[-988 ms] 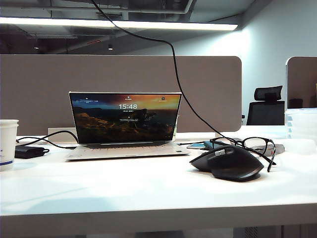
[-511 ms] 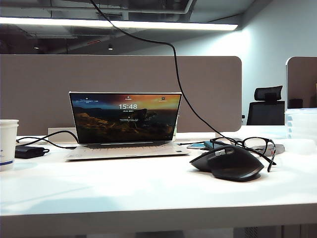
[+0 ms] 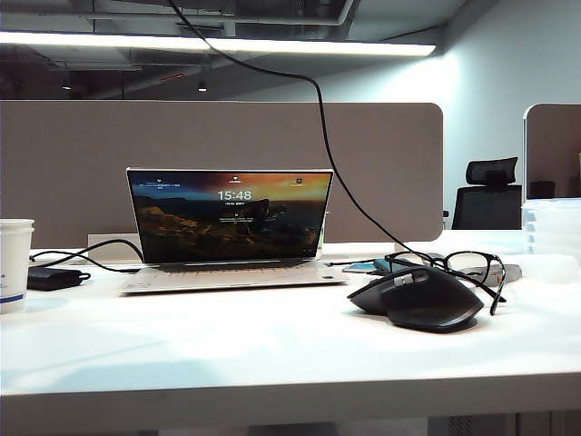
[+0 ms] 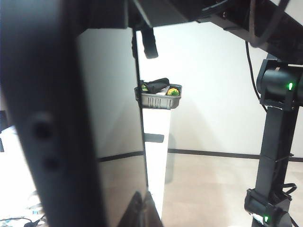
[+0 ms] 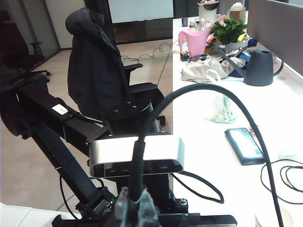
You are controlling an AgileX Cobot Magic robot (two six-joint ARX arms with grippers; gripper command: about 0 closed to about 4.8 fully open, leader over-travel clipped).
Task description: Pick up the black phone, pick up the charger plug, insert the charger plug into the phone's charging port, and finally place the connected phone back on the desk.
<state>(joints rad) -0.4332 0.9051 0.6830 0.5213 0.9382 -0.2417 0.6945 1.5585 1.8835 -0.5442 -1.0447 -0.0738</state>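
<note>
surface [image 3: 227, 350]: smooth, white, faintly glossy
mouse [image 3: 419, 297]: matt black plastic
black phone [image 4: 111, 123]: glossy, mirror-like face
partition panel [image 3: 82, 163]: matt grey-beige cloth

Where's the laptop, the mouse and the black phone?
laptop [image 3: 231, 213], exterior view, middle of its lit screen.
mouse [image 3: 422, 300], exterior view, its humped top.
black phone [image 4: 113, 104], left wrist view, its glossy face.

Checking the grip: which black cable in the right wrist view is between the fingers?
The arching cable, rising from the right gripper's shut fingers; the thin looped cable lies loose on the white tabletop. The left gripper clamps the black phone.
</note>
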